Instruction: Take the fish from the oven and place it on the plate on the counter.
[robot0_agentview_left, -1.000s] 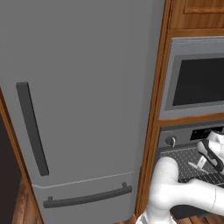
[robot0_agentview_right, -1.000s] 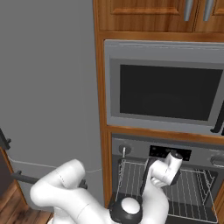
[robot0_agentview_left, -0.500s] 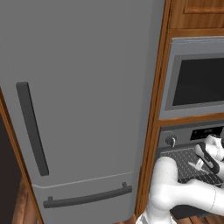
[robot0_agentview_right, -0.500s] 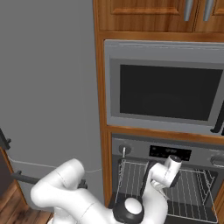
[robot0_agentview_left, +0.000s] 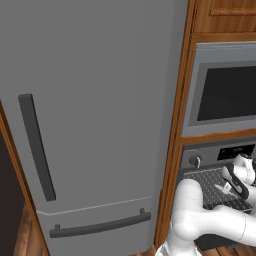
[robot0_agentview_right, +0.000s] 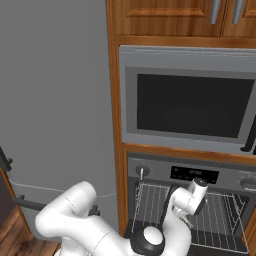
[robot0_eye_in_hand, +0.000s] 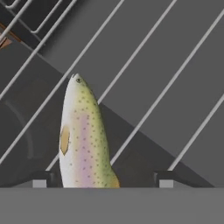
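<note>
While the gripper (robot0_eye_in_hand: 101, 179) straddles the fish (robot0_eye_in_hand: 83, 140) on the oven rack (robot0_eye_in_hand: 166, 87), fingers wide, closing seems next.

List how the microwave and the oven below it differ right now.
The microwave is shut, its dark window blank; the oven is open, showing wire racks. The oven has a round knob and a small display; the microwave front shows neither. The arm reaches into the oven, not the microwave. Both are grey, set in wooden cabinetry.

Speckled silvery-green fish (robot0_eye_in_hand: 83, 140) flat on the oven (robot0_agentview_right: 200, 172) wire rack (robot0_eye_in_hand: 144, 78).
</note>
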